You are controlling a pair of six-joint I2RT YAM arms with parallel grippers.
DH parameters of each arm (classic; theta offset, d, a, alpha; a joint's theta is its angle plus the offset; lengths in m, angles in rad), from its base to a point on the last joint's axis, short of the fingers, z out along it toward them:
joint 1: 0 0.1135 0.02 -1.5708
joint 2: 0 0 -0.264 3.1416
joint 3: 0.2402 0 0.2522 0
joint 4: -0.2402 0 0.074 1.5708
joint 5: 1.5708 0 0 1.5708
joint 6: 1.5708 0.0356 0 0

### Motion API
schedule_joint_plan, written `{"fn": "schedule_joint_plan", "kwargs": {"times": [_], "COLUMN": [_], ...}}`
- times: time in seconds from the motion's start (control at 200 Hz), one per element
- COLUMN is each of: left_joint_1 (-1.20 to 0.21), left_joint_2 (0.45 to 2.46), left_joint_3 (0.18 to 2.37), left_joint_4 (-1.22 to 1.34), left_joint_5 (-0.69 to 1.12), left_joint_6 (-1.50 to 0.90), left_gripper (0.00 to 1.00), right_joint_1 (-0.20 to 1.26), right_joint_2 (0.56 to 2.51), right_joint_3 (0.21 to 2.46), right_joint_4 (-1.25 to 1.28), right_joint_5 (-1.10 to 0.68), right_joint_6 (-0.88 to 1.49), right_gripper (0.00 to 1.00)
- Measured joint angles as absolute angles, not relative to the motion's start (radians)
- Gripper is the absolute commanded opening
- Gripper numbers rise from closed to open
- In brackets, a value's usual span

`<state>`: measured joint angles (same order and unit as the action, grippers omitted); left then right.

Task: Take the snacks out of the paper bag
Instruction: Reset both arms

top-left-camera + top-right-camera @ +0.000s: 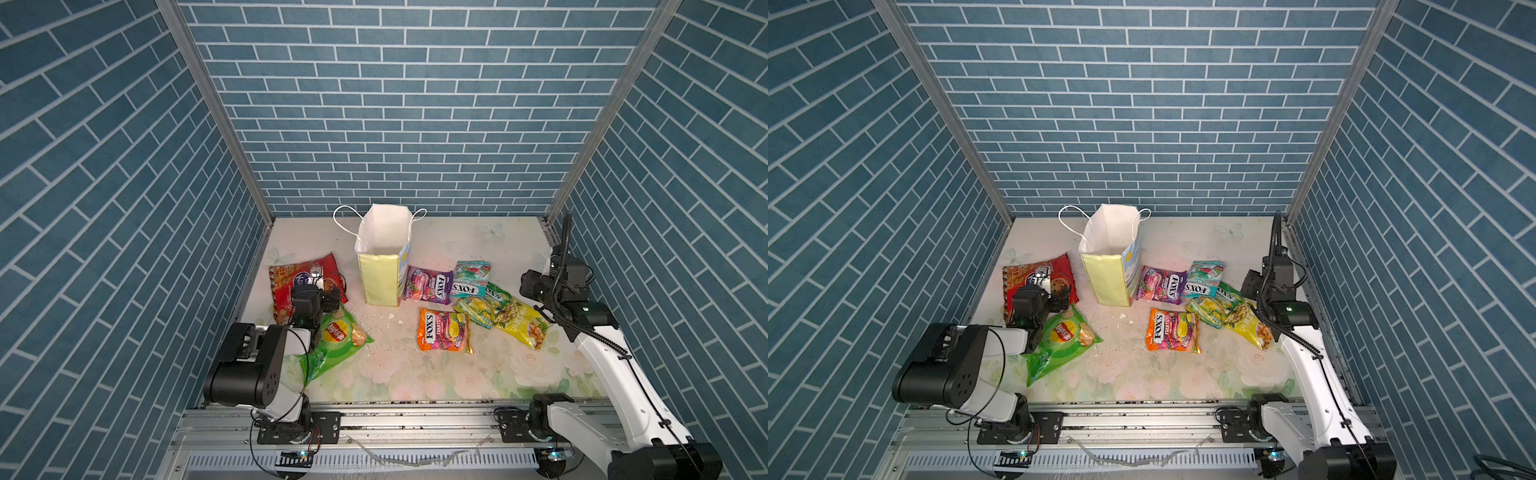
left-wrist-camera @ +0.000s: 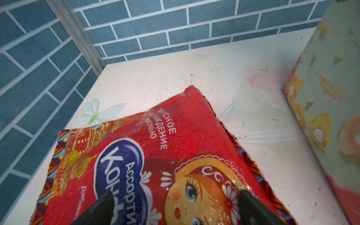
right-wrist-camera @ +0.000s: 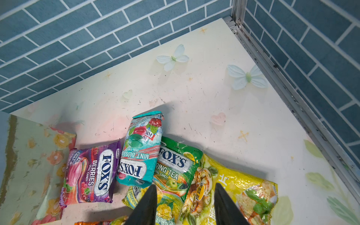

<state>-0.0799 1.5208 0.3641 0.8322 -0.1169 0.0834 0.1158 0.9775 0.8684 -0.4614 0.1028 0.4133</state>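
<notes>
Paper bag stands upright at 12 o'clock on the tabletop. Red bag and Lay's bag lie at its 8 o'clock, FOX'S packets at its 4 o'clock. Left pincer is wide, over the red bag, gripping nothing. Right pincer is partly spread above the yellow packet, gripping nothing.

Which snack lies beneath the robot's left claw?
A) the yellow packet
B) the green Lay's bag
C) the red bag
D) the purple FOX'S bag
C: in the left wrist view, the open left claw hangs over the red bag, with a finger showing on either side of the bag's printed face.
</notes>
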Motion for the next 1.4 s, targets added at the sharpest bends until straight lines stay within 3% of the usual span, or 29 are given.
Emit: {"fn": "schedule_joint_plan", "kwargs": {"times": [0.245,0.485,0.66,1.025,1.28,1.36,1.375,1.4], "left_joint_1": [-0.076,-0.076,-0.076,-0.076,-0.075,-0.075,-0.075,-0.075], "left_joint_2": [1.521,1.521,1.521,1.521,1.521,1.521,1.521,1.521], "left_joint_3": [0.365,0.365,0.365,0.365,0.365,0.365,0.365,0.365], "left_joint_4": [0.875,0.886,0.895,0.896,0.896,0.896,0.896,0.896], "left_joint_5": [-0.119,-0.119,-0.105,-0.092,-0.091,-0.091,-0.091,-0.091], "left_joint_6": [0.084,0.085,0.093,0.101,0.102,0.102,0.102,0.102], "left_gripper": [1.0,1.0,1.0,1.0,1.0,1.0,1.0,1.0], "right_joint_1": [0.102,0.051,0.028,-0.099,-0.087,-0.085,-0.085,-0.085], "right_joint_2": [0.977,1.11,1.309,1.537,1.542,1.542,1.542,1.542], "right_joint_3": [0.679,0.387,0.352,0.304,0.37,0.372,0.372,0.371], "right_joint_4": [-0.312,0.191,0.485,0.917,0.904,0.902,0.9,0.9], "right_joint_5": [0.222,0.23,0.199,0.04,0.029,0.029,0.029,0.028], "right_joint_6": [0.346,0.211,0.16,0.126,0.122,0.121,0.124,0.122], "right_gripper": [0.55,0.58,0.58,0.58,0.75,0.69,0.73,0.95]}}
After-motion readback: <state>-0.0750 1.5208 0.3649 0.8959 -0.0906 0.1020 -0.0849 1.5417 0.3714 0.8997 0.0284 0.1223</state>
